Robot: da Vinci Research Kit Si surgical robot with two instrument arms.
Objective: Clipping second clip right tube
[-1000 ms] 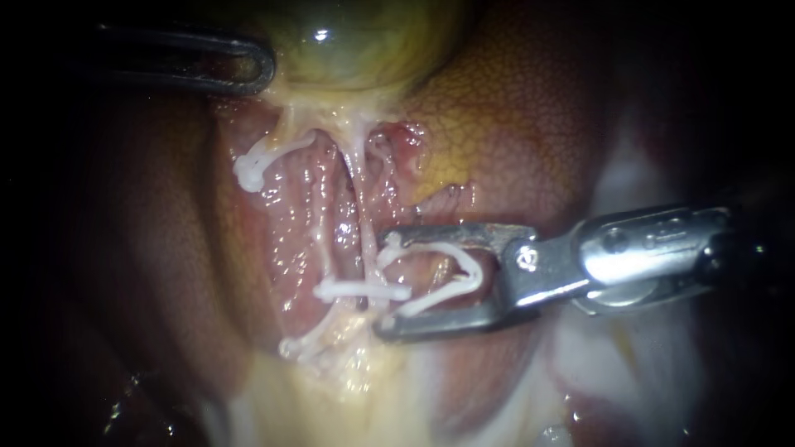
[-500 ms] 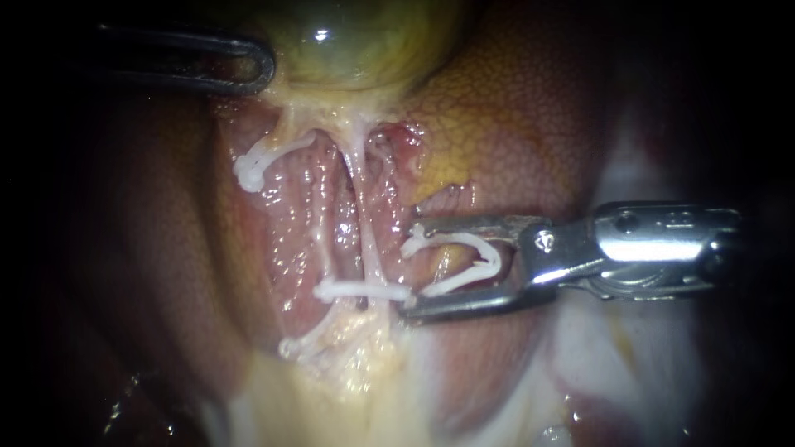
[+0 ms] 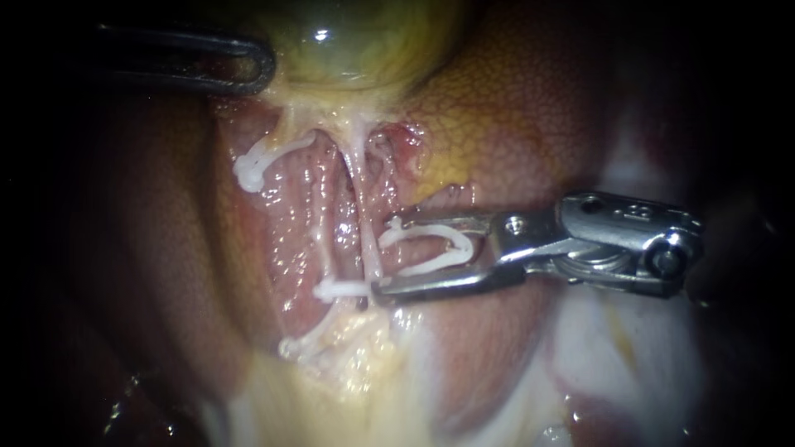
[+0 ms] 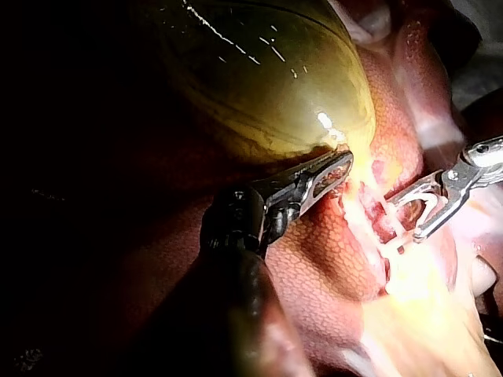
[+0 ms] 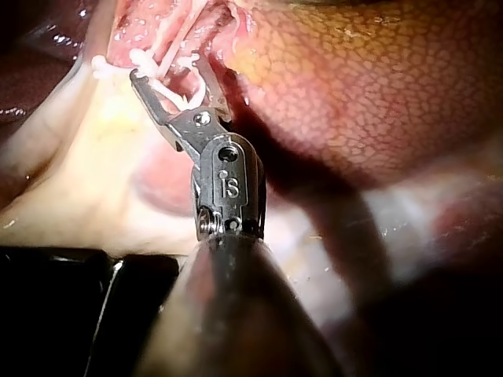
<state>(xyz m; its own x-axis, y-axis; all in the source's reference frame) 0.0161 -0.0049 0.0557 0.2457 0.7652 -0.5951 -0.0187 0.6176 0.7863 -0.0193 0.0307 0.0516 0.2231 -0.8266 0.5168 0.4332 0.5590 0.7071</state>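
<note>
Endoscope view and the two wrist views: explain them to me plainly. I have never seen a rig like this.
A surgical robot works on a pig's liver and greenish gallbladder on a bench. The endoscope looks close at the tissue; each wrist view looks from a camera on one instrument's arm. The left instrument, from the left, grips the gallbladder. The right instrument holds an open white clip in its jaws, at the right tube, just above a closed clip.

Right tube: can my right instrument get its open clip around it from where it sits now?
Probably yes. The right instrument carries an open clip whose mouth faces the right tube, nothing between them. The placed clip lies close by its lower tip, so crowding there is the only worry.
</note>
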